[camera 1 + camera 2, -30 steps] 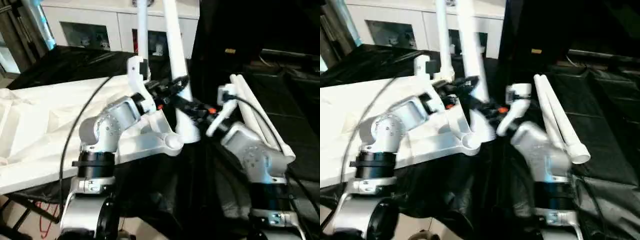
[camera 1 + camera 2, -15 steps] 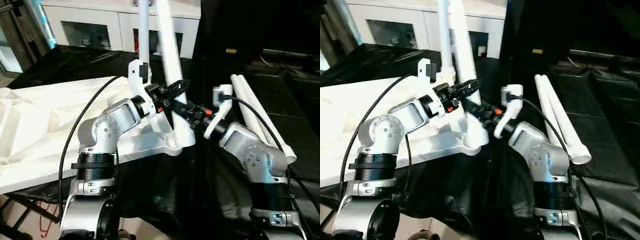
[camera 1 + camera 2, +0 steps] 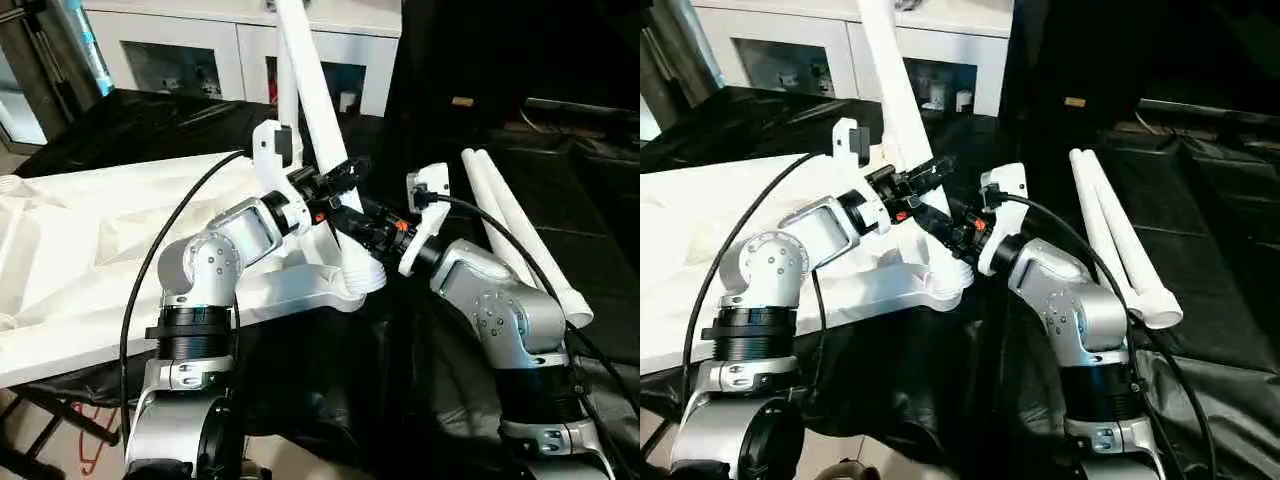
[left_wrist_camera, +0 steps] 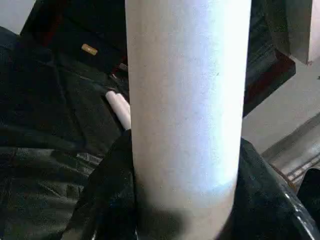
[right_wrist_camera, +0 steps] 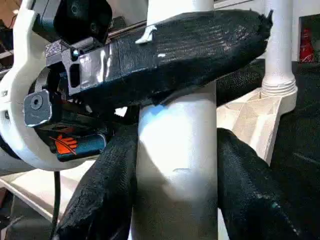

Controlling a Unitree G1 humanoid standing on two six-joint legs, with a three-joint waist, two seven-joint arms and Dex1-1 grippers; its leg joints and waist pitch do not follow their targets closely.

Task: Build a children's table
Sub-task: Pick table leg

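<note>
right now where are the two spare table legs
In the left eye view the two spare legs lie side by side on the black cloth at the robot's right, just beyond its right forearm, apart from the tabletop.

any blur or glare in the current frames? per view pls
Head views: sharp, no motion blur; held leg evenly lit. Left wrist view: the leg is soft-focused up close, with a shadow at its base. Right wrist view: fairly crisp, bluish highlight on the leg below the left pincer.

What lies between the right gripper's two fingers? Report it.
In the right wrist view, a white table leg stands between the right gripper's black fingers, which close on both sides; the left gripper crosses it above.
</note>
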